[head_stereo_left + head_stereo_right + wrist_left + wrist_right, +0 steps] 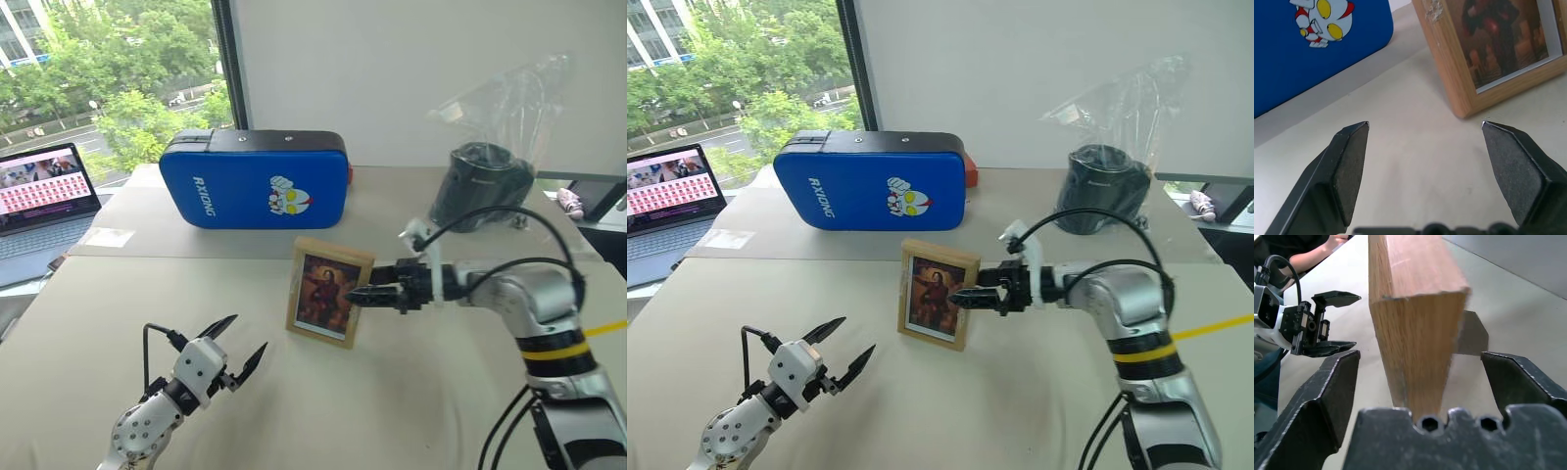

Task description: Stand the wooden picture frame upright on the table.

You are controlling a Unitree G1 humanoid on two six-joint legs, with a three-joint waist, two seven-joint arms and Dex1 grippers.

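Observation:
The wooden picture frame (328, 291) stands upright near the middle of the table (411, 411), with its dark reddish picture facing me. My right gripper (361, 294) reaches in from the right at the frame's right edge. In the right wrist view its fingers (1327, 396) straddle the wooden edge (1415, 333) with a gap on each side, so it is open. A grey stand piece (1471, 335) shows behind the frame. My left gripper (250, 333) hovers low over the table to the frame's front left, open and empty, pointing toward the frame (1498, 49).
A large blue padded case (255, 179) stands behind the frame. An open laptop (39, 196) sits at the far left, and a black object in a plastic bag (480, 186) at the back right. A person's arm (1303, 249) rests beyond the table.

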